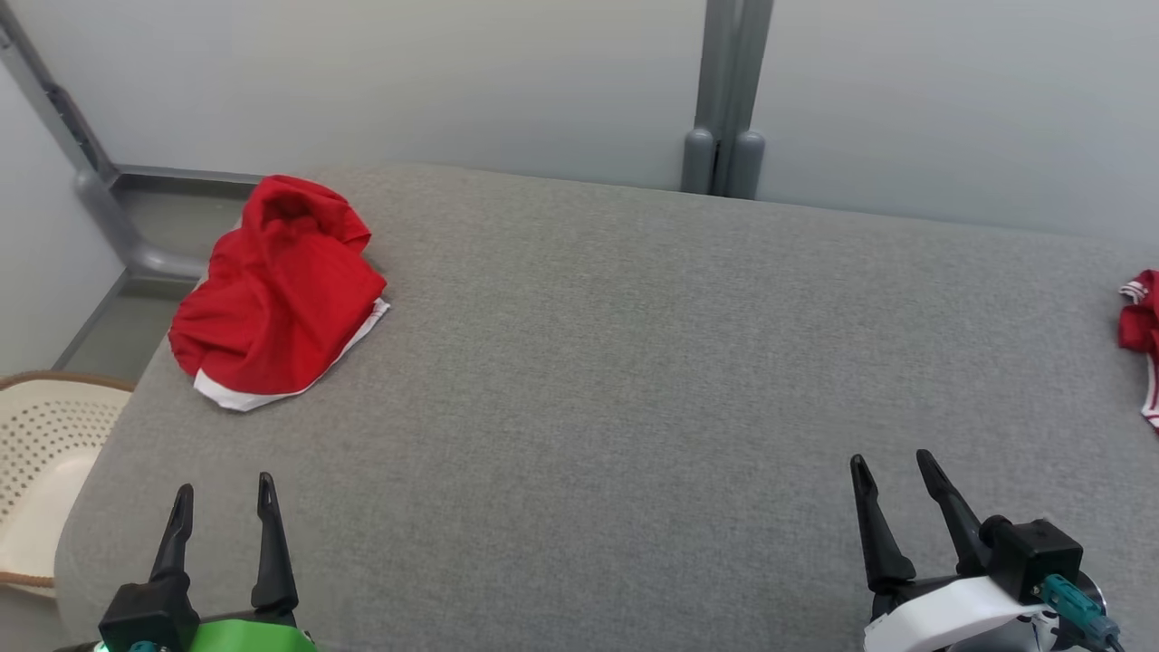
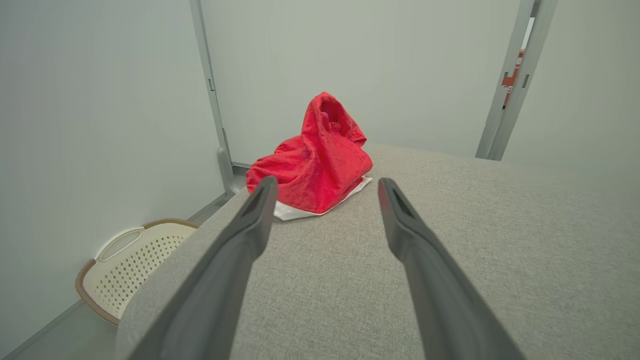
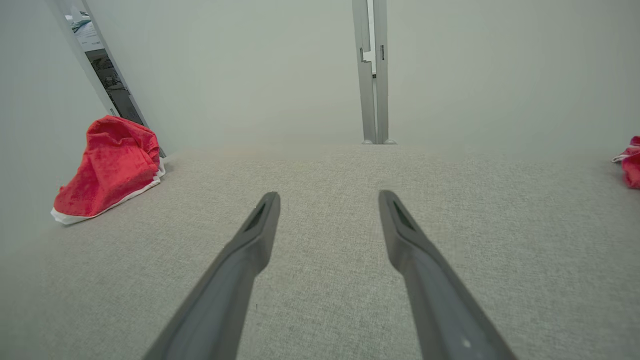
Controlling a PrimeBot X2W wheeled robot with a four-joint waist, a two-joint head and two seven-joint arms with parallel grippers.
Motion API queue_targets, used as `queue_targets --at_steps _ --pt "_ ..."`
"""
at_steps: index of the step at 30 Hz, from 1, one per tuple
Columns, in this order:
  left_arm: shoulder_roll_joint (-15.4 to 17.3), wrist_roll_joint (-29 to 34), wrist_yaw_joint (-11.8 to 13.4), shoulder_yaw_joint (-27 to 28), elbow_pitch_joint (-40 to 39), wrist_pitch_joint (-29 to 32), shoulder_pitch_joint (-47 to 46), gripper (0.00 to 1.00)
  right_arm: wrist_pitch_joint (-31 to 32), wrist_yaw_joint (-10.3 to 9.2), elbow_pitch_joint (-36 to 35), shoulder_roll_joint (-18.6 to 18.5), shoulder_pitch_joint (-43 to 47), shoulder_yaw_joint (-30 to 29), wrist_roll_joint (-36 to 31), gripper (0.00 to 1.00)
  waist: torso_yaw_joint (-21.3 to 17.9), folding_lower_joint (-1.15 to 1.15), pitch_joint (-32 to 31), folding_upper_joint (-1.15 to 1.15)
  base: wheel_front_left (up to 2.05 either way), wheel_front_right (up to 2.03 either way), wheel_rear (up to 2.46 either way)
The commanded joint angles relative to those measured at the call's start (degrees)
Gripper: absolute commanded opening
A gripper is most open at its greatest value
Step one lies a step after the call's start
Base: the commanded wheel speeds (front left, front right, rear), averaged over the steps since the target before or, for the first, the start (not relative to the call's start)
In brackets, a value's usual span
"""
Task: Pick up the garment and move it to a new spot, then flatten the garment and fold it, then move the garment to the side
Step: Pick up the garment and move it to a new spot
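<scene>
Red garment (image 1: 281, 290), long axis away from me, white hem (image 1: 237, 396) nearest; my left gripper (image 1: 225, 484), right gripper (image 1: 889, 456) agape, empty

Two red garments (image 1: 276, 290) (image 1: 1143, 319), one basket (image 1: 50, 439), two end effectors (image 1: 225, 484) (image 1: 889, 456).

Looks down from the head over the grey surface (image 1: 598, 380); skims pretty low along it from each wrist, all sharing the red garment (image 1: 281, 299).

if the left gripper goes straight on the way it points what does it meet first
Most likely the red garment, lying ahead of the left gripper on the grey surface; depth is unclear.
</scene>
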Motion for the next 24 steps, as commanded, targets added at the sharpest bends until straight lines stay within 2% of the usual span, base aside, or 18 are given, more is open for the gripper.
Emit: queue_targets --at_steps 1,24 --pt "0.3 0.4 0.2 0.2 -0.1 0.0 0.7 1.0 -0.2 -0.09 0.1 0.0 0.3 -0.1 0.1 1.0 3.0 0.0 0.0 0.0 0.0 0.0 0.0" --pt "1.2 -0.1 0.7 4.1 -0.8 0.0 2.6 1.0 -0.2 -0.09 1.2 0.6 -0.8 2.7 0.6 1.0 12.9 0.0 -0.6 0.0 0.0 0.0 0.0"
